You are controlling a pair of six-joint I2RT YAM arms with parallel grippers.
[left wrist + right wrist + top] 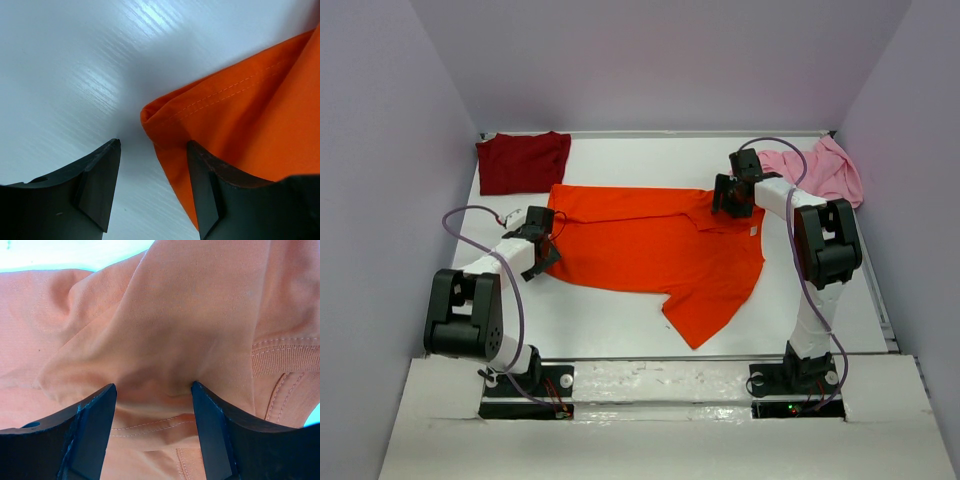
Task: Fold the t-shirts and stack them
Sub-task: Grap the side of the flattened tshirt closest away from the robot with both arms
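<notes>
The orange t-shirt lies spread across the middle of the table, with one sleeve pointing toward the front. My left gripper is open at the shirt's left hem corner. In the left wrist view the gripper has that corner between its jaws, low over the table. My right gripper is open at the collar end. In the right wrist view the gripper straddles a raised fold of the cloth. The maroon t-shirt lies folded at the back left. The pink t-shirt lies crumpled at the back right.
The white table is closed in by lilac walls on the left, back and right. A raised white ledge runs along the front by the arm bases. A cable loops beside each arm.
</notes>
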